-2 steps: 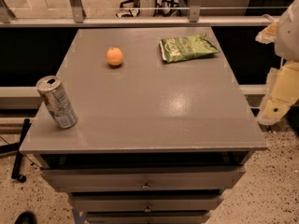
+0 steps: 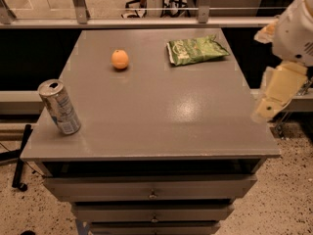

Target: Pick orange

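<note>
The orange [image 2: 120, 59] is small, round and bright, and sits alone on the far left part of the grey tabletop [image 2: 161, 111]. My gripper [image 2: 268, 106] hangs at the right edge of the view, beside and well above the table's right edge, with a pale yellow finger pointing down and to the left. It is far from the orange, with most of the table's width between them. The white arm body [image 2: 296, 28] is above it.
A silver drink can [image 2: 59, 106] stands upright near the front left edge. A green snack bag [image 2: 195, 49] lies flat at the far right. Drawers [image 2: 151, 187] are under the tabletop. A metal railing [image 2: 146, 21] runs behind the table.
My gripper has shifted a little to the left, toward the table's right edge. The orange, can and bag have not moved.
</note>
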`<state>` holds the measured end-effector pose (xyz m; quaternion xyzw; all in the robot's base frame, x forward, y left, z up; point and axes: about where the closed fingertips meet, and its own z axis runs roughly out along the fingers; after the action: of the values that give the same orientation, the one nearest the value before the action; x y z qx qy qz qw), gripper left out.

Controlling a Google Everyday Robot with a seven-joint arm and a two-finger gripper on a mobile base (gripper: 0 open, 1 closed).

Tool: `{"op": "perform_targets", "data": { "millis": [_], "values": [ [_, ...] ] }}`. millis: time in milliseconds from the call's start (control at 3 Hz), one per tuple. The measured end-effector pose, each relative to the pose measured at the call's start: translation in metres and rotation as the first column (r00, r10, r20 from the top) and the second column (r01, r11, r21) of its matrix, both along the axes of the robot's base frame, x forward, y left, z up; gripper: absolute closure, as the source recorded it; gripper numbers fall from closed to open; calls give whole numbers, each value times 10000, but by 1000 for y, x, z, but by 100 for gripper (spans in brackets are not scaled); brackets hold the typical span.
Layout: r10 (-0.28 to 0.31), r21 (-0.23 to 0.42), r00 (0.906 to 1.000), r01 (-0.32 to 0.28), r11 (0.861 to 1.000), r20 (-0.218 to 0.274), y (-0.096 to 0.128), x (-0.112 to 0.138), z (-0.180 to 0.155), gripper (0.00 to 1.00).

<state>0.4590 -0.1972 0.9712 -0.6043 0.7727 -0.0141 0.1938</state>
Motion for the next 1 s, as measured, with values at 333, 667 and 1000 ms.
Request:
{"op": "perform_targets", "data": {
  "millis": [333,667,1000],
  "values": [
    [302,1231,9988,-348,9918,390,51,54,-18,0],
    [341,2506,9967,-518,9667,743,105,110,-33,0],
    [351,2479,9967,-522,9674,731,104,109,-33,0]
  ]
}}
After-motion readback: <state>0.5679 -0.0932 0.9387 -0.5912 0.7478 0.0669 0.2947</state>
